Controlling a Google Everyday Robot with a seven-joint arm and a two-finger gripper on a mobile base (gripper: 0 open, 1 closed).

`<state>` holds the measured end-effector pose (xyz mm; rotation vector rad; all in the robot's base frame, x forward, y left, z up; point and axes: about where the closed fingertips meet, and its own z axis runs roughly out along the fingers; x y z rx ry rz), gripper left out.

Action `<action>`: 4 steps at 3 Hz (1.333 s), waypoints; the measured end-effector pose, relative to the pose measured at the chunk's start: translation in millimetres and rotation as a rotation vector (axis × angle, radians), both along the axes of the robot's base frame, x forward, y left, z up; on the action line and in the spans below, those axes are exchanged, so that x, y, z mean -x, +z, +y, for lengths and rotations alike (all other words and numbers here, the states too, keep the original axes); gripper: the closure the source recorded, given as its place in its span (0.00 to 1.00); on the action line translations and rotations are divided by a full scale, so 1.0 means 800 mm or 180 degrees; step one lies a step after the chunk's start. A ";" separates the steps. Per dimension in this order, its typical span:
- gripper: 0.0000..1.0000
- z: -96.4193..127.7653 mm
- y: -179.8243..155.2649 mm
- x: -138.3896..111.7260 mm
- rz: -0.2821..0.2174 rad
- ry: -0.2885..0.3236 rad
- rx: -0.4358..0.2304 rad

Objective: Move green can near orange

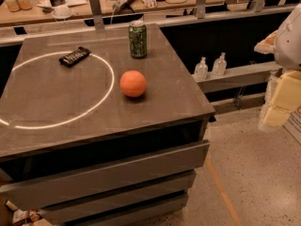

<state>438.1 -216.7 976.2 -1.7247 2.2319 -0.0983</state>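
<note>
Green can [138,40] upright on table [56,102], behind and apart from orange [133,83]; gripper [281,100], seemingly the pale form at right edge, off the table, jaws open

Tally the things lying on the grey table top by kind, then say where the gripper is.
green can: 1
orange: 1
dark snack bar: 1
Total: 3
The gripper hangs beyond the right edge of the table, above the floor, touching none of them.
</note>
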 end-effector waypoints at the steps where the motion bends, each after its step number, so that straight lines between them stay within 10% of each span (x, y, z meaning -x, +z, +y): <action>1: 0.00 0.000 0.000 0.000 0.0000 0.0000 -0.0001; 2: 0.00 -0.002 -0.006 -0.029 -0.0215 -0.0086 -0.0580; 4: 0.00 0.028 -0.006 -0.198 -0.0723 -0.0009 -0.2215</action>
